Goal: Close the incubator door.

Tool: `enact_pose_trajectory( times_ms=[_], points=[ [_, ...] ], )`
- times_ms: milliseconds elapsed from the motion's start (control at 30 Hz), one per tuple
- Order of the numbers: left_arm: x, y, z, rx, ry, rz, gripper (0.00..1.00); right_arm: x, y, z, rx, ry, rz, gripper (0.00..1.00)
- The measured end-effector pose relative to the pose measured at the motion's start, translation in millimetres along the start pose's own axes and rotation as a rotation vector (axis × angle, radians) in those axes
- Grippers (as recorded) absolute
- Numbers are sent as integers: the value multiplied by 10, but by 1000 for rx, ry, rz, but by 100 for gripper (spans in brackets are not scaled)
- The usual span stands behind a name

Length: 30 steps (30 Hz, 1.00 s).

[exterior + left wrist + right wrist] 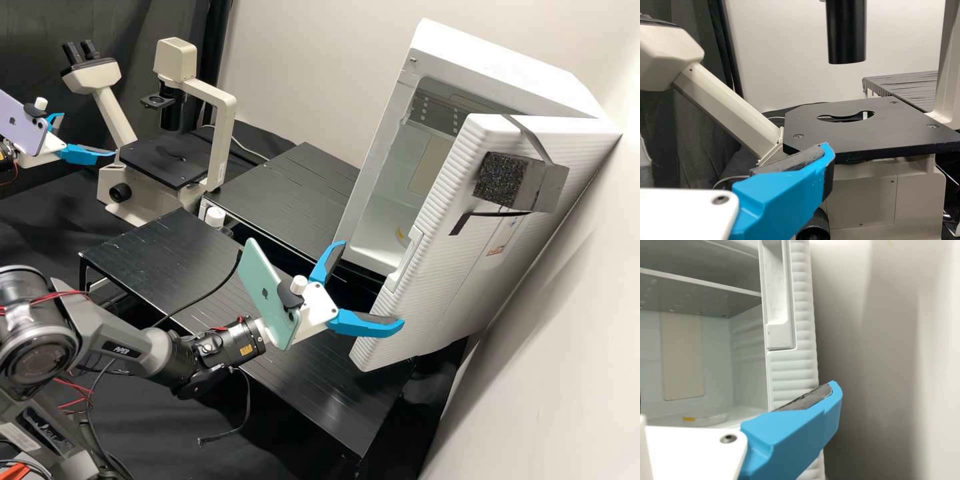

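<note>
White, ribbed and rectangular, the incubator door (460, 267) stands open at the right edge of the black slatted bench (313, 383). Near it, the blue-fingered right pincer (370, 285) is released; the left pincer (88, 136), also released, is near the cream, angular microscope (224, 133)

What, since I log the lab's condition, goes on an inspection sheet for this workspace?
Surface: black slatted stands, dark cloth around them
Job's things: incubator door wide open; clear dish inside
Clutter: microscope beside the stands
Left gripper: open, holding nothing, near the microscope
Right gripper: open, holding nothing, near the door's edge; contact unclear
Cables: black cable over a stand
Surroundings: pale walls, dark curtain
</note>
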Motion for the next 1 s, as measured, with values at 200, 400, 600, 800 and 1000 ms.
enact_pose_trajectory(
  times_ms=[200,400,600,800,1000],
  points=[
    [0,0,0,0,0,0,100,2,-41,-135,90,41,-63,100],
    [0,0,0,0,0,0,100,91,-155,-369,170,166,-198,100],
    [0,0,0,0,0,0,100,111,-241,-690,150,389,-274,100],
    [0,0,0,0,0,0,100,81,-286,-727,156,395,-276,100],
    [0,0,0,0,0,0,100,-32,-349,-637,170,327,-253,100]
  ],
)
